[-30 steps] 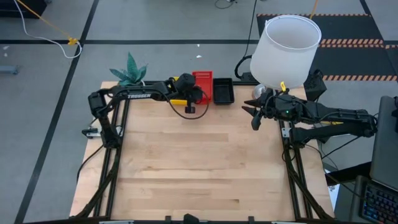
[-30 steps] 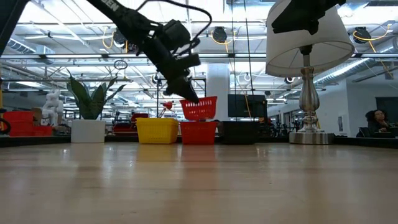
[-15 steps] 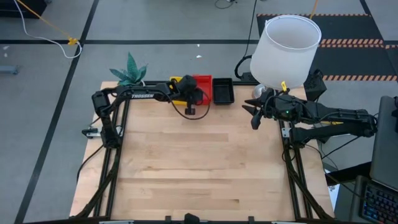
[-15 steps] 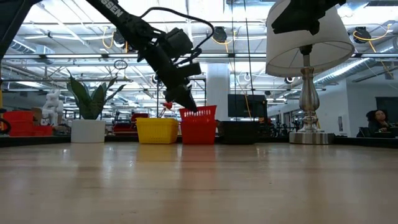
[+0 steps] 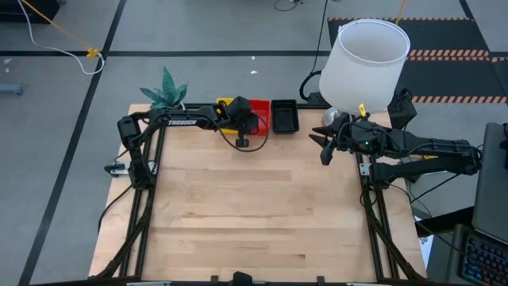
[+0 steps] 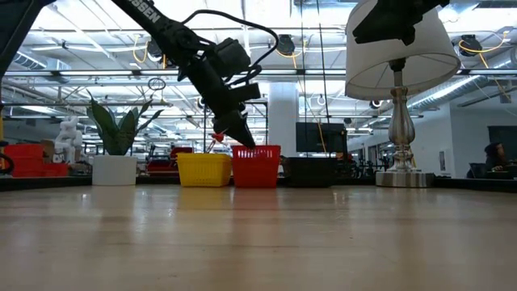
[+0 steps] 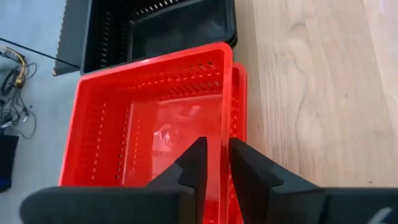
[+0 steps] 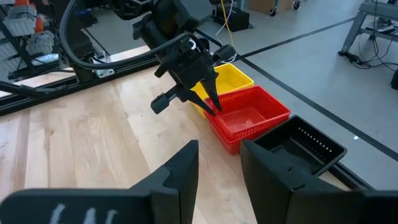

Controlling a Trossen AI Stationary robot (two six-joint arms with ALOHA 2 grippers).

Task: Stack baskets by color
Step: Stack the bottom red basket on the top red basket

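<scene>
1. A red basket (image 7: 149, 118) is being seated into the red stack (image 6: 256, 166), which is standing between the yellow baskets (image 6: 203, 169) and the black baskets (image 6: 311, 171) along the far edge of the table (image 5: 262, 206).
2. The near wall of the top red basket is being straddled by the left claw (image 7: 213, 163), one finger inside and one outside. The fingers are standing narrowly apart; the wall is already being let go.
3. For a clean finish, the fingers should be parted just enough to clear the wall, and the claw should be lifted straight up, so that the nested basket is not being dragged off the stack.
4. A rim of the lower red basket is showing on the side toward the open table, so the fit should be checked as square.
5. The left arm is being held stretched along the far edge, its wrist pitched down over the red stack.
6. The right claw (image 5: 323, 147) is being held open and empty, well to the black baskets' far side from the red stack, near the lampshade (image 5: 363, 65).
</scene>
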